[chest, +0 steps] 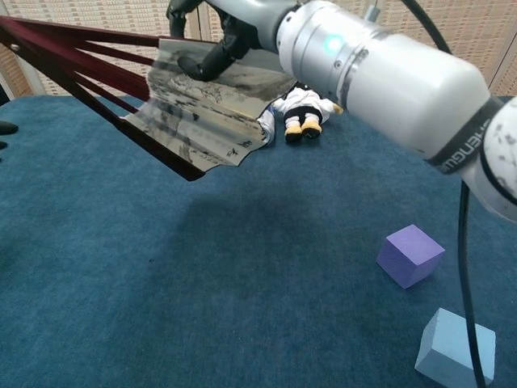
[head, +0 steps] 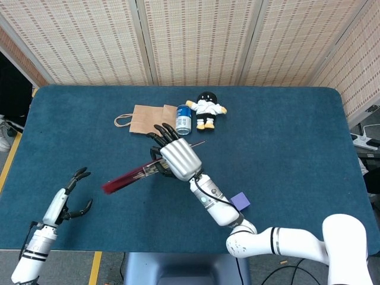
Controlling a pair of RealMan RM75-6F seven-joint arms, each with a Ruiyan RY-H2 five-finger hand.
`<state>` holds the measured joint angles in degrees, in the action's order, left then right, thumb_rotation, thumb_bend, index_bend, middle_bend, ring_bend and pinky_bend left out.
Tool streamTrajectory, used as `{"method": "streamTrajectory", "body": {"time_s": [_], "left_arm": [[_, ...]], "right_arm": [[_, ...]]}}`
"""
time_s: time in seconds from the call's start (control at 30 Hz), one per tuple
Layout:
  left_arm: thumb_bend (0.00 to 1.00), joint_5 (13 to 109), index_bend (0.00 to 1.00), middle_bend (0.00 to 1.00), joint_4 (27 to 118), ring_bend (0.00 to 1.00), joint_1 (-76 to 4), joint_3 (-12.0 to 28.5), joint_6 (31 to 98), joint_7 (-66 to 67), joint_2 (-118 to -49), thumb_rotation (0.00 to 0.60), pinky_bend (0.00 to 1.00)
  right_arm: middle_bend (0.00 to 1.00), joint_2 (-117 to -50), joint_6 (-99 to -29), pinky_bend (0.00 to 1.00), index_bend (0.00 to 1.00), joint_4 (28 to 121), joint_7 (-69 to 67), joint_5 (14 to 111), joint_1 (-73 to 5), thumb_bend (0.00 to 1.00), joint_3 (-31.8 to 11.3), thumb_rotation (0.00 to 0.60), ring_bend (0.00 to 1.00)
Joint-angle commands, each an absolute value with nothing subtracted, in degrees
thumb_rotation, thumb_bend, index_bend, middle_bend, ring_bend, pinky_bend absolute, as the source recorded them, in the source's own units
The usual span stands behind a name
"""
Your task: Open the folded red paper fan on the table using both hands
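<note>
My right hand (head: 176, 157) grips the red paper fan (head: 127, 177) by its leaf end and holds it up off the blue table (head: 285, 136). The fan's red ribs point left toward my left hand. In the chest view the fan (chest: 206, 101) is partly spread, with printed paper showing between dark red ribs, and the right hand (chest: 234, 24) holds it at the top of the frame. My left hand (head: 71, 193) hovers at the lower left with its fingers apart, holding nothing, a short way from the fan's rib end.
A brown paper bag (head: 147, 119), a blue can (head: 183, 119) and a small plush doll (head: 206, 110) lie at the back of the table. A purple cube (chest: 410, 255) and a light blue block (chest: 455, 352) sit at the front right.
</note>
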<state>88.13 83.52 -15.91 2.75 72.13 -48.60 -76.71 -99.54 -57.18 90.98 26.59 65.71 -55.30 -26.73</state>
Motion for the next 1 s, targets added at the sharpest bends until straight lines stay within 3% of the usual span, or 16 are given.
{"method": "streamTrajectory", "body": {"time_s": [0.03,0.33,0.57,0.77,0.83,0.9,1.0], "left_arm": [[0.40,86.1,0.04,0.00,87.5,0.00,-20.1,3.6,65.3,-57.9,-76.8,0.600,0.07],[0.40,79.6,0.04,0.00,89.3,0.00,-21.9,8.7,65.3,-55.1,-81.4,0.600,0.06],[0.40,80.4,0.04,0.00,91.7,0.00,-21.7,8.6,66.3,-54.5,-82.0,0.600,0.06],[0.40,79.0,0.10,0.00,92.7,0.00,-21.5,9.3,66.6,-54.5,-83.3,0.600,0.06],[0.39,78.3,0.15,0.00,92.6,0.00,-21.4,9.7,67.0,-53.8,-84.1,0.600,0.06],[0.40,77.1,0.27,0.00,92.5,0.00,-21.2,10.3,67.4,-52.8,-85.0,0.600,0.06],[0.50,75.9,0.45,0.01,92.5,0.00,-21.1,10.9,67.6,-52.0,-85.8,0.600,0.06]], "right_arm": [[0.15,-100.5,-57.5,0.00,0.62,92.4,29.9,61.9,-57.9,0.55,-28.4,0.600,0.00],[0.15,-104.3,-59.2,0.00,0.62,91.1,33.4,53.3,-63.3,0.55,-31.0,0.600,0.00],[0.15,-106.4,-61.0,0.00,0.62,88.9,34.7,49.7,-66.2,0.55,-31.5,0.600,0.00],[0.15,-107.7,-62.3,0.00,0.62,88.2,34.9,48.5,-67.8,0.55,-31.1,0.600,0.00],[0.15,-108.2,-62.8,0.00,0.62,88.1,34.8,48.4,-68.3,0.55,-31.0,0.600,0.00],[0.15,-108.6,-63.2,0.00,0.62,88.0,34.8,48.3,-68.7,0.55,-30.9,0.600,0.00],[0.15,-108.9,-63.8,0.00,0.62,87.7,34.8,48.5,-69.2,0.55,-30.7,0.600,0.00]]}}
